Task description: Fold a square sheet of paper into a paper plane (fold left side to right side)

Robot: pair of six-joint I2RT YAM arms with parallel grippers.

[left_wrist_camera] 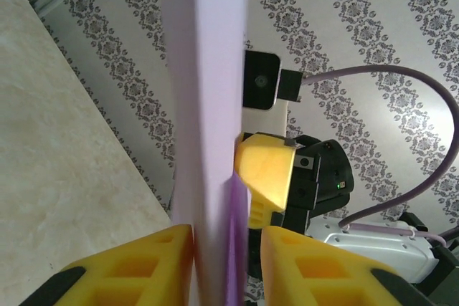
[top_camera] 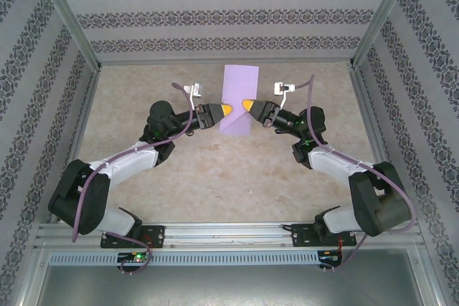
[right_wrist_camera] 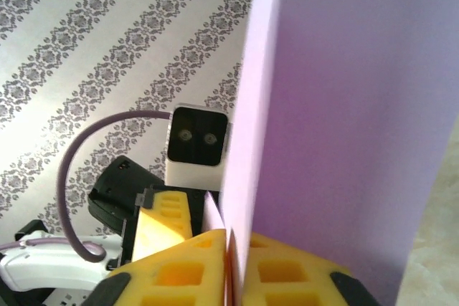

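The square sheet of paper (top_camera: 239, 98) is thin lavender paper, matt and smooth. The left gripper (left_wrist_camera: 226, 238) and right gripper (right_wrist_camera: 229, 241) have moulded yellow plastic jaws, matt, with recessed pockets. The table (top_camera: 229, 177) has a smooth, mottled beige, stone-look top. The near frame rail (top_camera: 229, 233) is brushed metal. The far wall (top_camera: 215, 12) has matt damask-striped covering. The cable (left_wrist_camera: 373, 69) has a smooth purple sheath.
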